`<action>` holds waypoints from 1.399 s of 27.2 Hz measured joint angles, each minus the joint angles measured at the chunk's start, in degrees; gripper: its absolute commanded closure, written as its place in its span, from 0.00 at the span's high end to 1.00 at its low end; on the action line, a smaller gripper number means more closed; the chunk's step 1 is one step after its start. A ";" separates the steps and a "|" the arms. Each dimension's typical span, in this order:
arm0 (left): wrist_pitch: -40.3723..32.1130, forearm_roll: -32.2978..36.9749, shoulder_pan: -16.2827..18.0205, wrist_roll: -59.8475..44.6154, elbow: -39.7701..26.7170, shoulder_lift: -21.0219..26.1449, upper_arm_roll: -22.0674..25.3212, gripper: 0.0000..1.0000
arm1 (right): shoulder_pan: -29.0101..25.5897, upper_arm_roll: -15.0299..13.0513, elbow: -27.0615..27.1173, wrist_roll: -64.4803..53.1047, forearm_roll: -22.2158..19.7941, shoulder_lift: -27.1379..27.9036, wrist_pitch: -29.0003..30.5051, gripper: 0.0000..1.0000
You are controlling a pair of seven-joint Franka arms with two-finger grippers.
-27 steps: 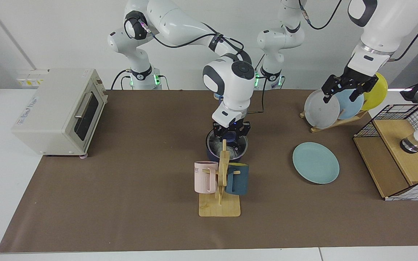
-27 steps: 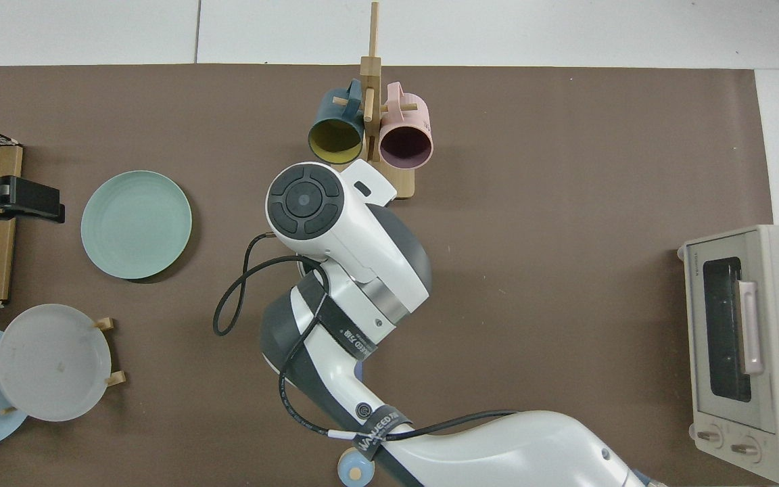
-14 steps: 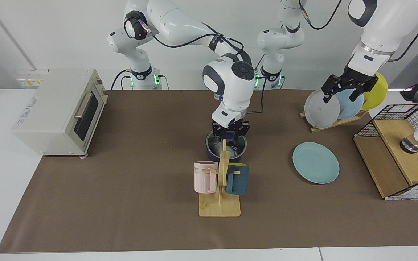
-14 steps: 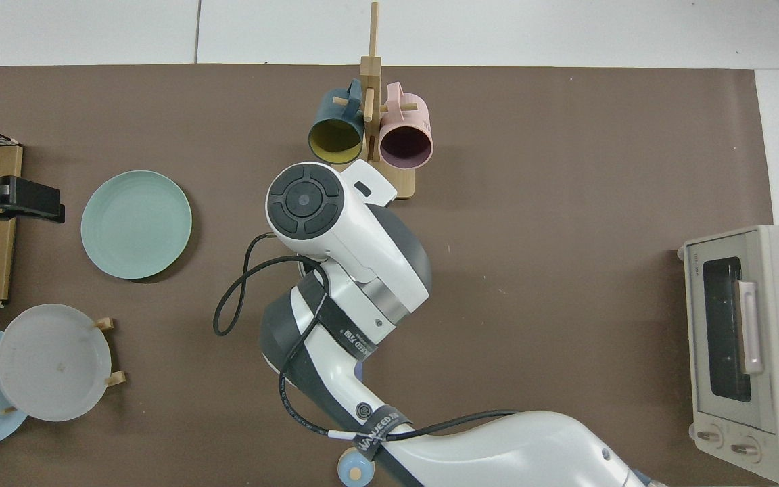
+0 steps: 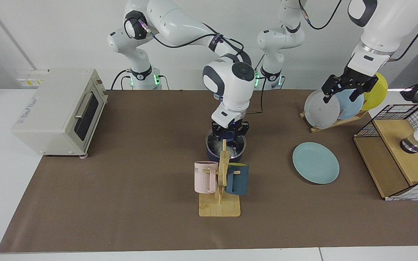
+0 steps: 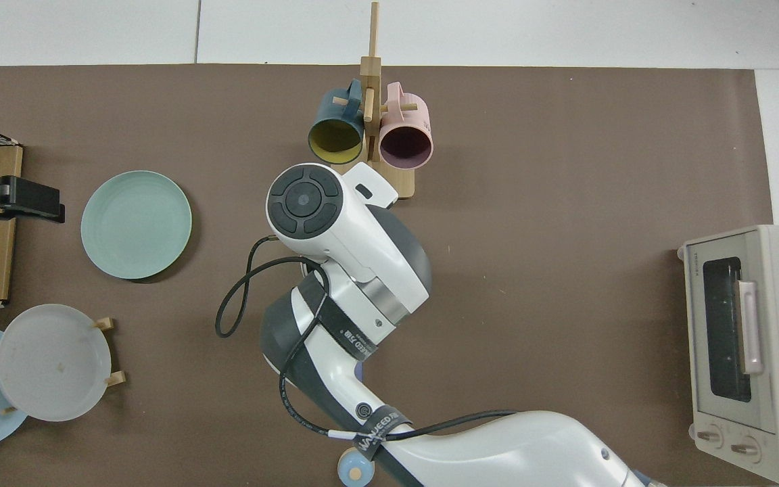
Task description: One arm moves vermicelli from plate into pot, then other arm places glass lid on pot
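Your right gripper [image 5: 229,135] sits directly over the pot [image 5: 225,149], apparently clasping the lid [image 5: 227,145] by its blue knob to seat it squarely, while your left gripper [image 5: 343,88] waits spread open near the rack [image 5: 334,123], and the plate [image 5: 315,162] lies bare.

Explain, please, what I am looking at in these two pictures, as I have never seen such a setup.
These are two white robot arms, each ending in a two-finger gripper. One picture looks at them from across the table, the other straight down from above. The right gripper is at the blue knob of the glass lid, which lies over the pot at the centre; something whitish shows through it. From above, that arm hides the pot. The left gripper waits, open and holding nothing, near the rack of upright plates. The teal plate lies bare. Also there: a mug stand and a toaster oven.
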 measured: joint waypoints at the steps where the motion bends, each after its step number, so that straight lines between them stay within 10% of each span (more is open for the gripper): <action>1: 0.00 0.00 0.00 0.00 0.00 0.00 0.00 1.00 | 0.01 0.00 -0.01 0.00 0.00 0.01 -0.03 0.99; 21: 0.00 0.00 0.00 0.00 0.00 0.00 0.00 1.00 | -1.46 -0.79 0.01 0.00 -0.01 -7.17 -5.24 1.00; 38: 0.00 0.00 0.00 0.00 0.00 0.00 0.00 1.00 | -16.89 -0.94 -2.30 -16.59 0.08 -19.15 -15.77 0.99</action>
